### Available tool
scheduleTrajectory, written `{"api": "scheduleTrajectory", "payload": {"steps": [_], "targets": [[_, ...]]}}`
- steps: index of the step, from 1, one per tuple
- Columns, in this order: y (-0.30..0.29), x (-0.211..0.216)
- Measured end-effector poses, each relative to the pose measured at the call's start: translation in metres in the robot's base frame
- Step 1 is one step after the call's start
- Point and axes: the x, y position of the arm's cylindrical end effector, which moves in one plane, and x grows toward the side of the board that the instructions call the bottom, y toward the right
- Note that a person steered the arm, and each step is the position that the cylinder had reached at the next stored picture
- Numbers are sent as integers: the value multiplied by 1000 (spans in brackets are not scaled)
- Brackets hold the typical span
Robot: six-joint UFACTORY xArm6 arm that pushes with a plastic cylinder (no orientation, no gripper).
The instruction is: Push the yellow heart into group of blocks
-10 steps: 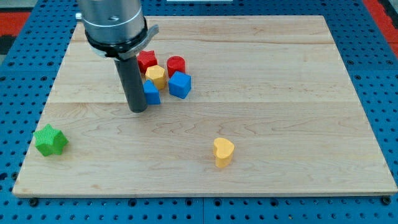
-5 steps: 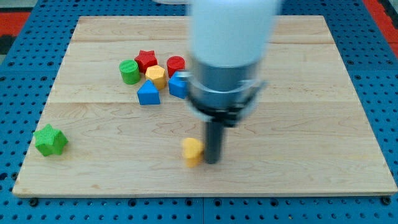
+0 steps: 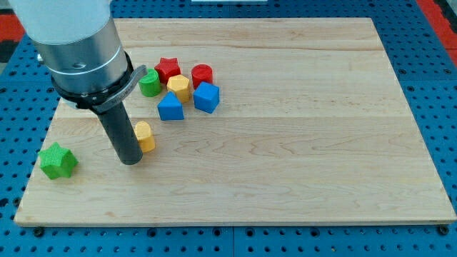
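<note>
The bench (image 3: 300,143) was a pale wooden board of glued planks, lying on a blue pegboard surface (image 3: 435,93) that showed on every side; a strip of red showed at the far corners of the view.

The arm's grey and white body (image 3: 75,43) was cut off by the view's top and hid the bench's far left corner. No pincer was fitted, so no grip could be told: only a straight dark rod, and my tip (image 3: 131,161) rested on the wood near the bench's left edge.

The yellow heart-shaped block (image 3: 144,135) stood just to the view's right of the rod, touching it or nearly so; its shape was hard to make out. It lay near the group but apart from it, below the blue triangular block (image 3: 171,107).

The group sat toward the far left part of the bench: a green cylinder (image 3: 150,83), a red star (image 3: 168,68), a yellow hexagonal block (image 3: 178,88), a red cylinder (image 3: 202,75) and a blue cube (image 3: 206,97). A green star (image 3: 57,160) lay alone near the left edge.
</note>
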Motion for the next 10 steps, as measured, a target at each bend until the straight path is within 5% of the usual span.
{"api": "scheduleTrajectory", "payload": {"steps": [2,3,5,7,10], "targets": [[34,-17],[-4,-47],[-53,-25],[-32,-73],[-95,-105]]}}
